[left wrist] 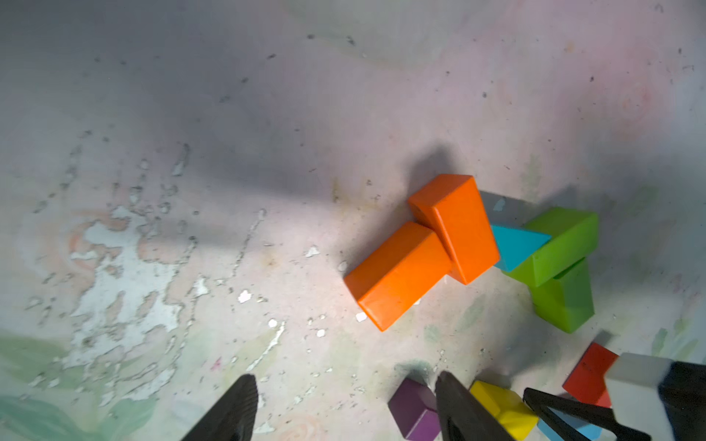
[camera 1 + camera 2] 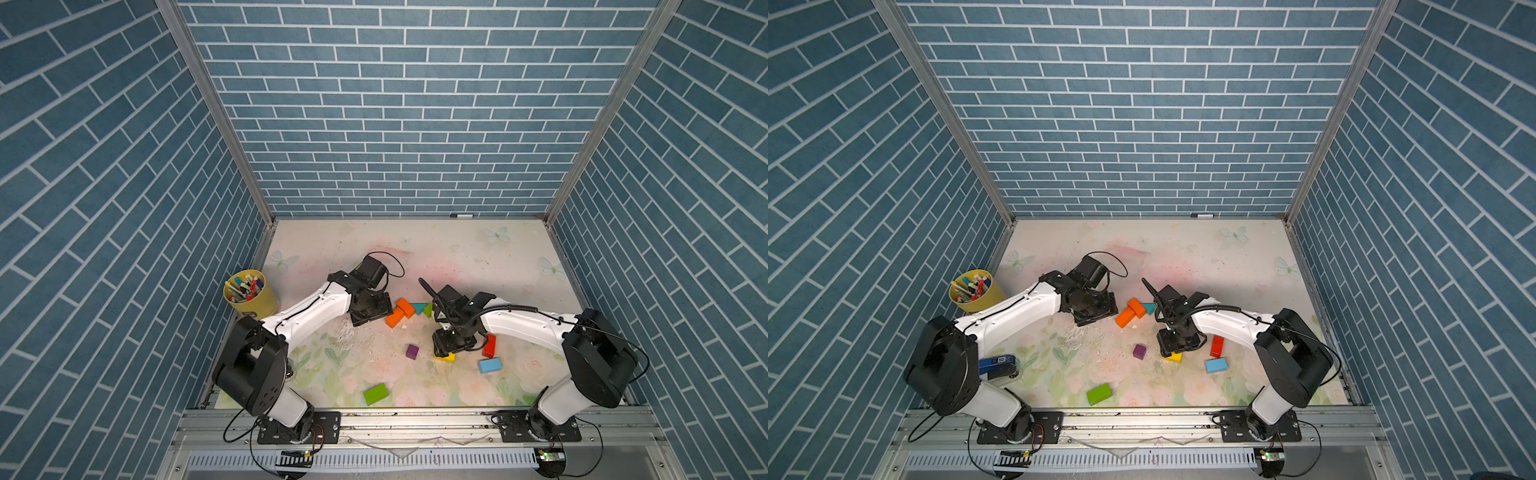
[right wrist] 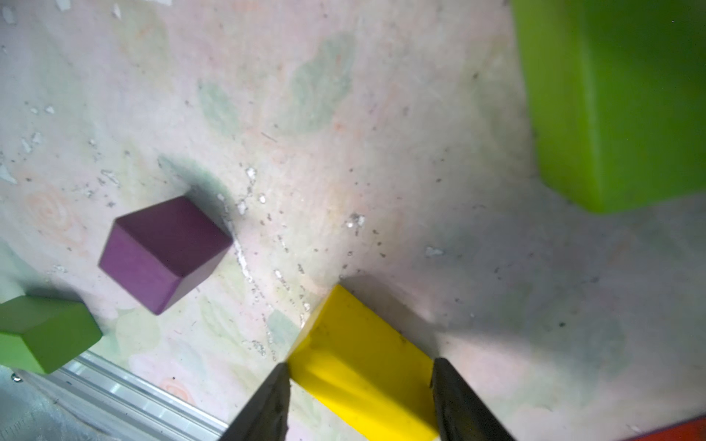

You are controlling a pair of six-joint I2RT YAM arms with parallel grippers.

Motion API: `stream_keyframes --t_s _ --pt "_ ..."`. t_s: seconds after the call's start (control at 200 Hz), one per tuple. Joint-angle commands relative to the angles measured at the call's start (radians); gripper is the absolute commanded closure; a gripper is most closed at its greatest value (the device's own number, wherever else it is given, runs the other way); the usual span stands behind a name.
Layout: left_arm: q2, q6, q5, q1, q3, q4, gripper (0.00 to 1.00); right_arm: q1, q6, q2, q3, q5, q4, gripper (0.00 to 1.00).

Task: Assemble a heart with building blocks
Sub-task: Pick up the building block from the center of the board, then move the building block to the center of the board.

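Note:
Two orange blocks, a teal triangle and a green block lie joined mid-table; the left wrist view shows a second green block under the first. My left gripper hovers open and empty just left of the orange pair. A purple cube lies alone nearer the front. My right gripper is closing on the yellow block, one fingertip at each side; that block rests on the table. A red block, a light-blue block and a loose green block lie apart.
A yellow cup of marker pens stands at the left wall. A blue-and-white gadget lies behind the left arm's base. Brick-patterned walls close three sides, and a metal rail runs along the front edge. A marker lies at the back wall.

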Motion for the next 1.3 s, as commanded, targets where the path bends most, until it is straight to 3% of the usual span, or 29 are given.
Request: stream_keyframes --t_s 0.0,0.295,0.425,0.615,0.825,1.035,1.295 --pt "-0.032 0.030 -0.012 0.037 -0.039 -0.043 0.24 0.024 -0.028 0.048 0.018 0.022 -0.053 0.41" --pt "-0.093 0.045 0.000 0.084 -0.102 -0.032 0.24 0.045 -0.006 0.073 0.019 0.102 -0.118 0.49" --pt "-0.103 0.048 0.005 0.096 -0.119 -0.025 0.24 0.049 0.004 0.043 0.027 0.149 -0.120 0.79" --pt "-0.108 0.050 0.014 0.106 -0.134 -0.016 0.25 0.048 -0.030 0.112 0.165 0.265 -0.138 0.91" --pt "-0.154 0.055 0.008 0.130 -0.175 -0.022 0.25 0.062 -0.081 0.260 0.315 0.241 -0.131 0.95" --pt "-0.199 0.055 0.017 0.194 -0.232 -0.016 0.25 0.158 -0.100 0.279 0.353 0.169 -0.103 0.95" --pt "-0.190 0.064 0.033 0.217 -0.259 0.005 0.26 0.181 -0.201 0.330 0.411 0.080 -0.141 0.89"
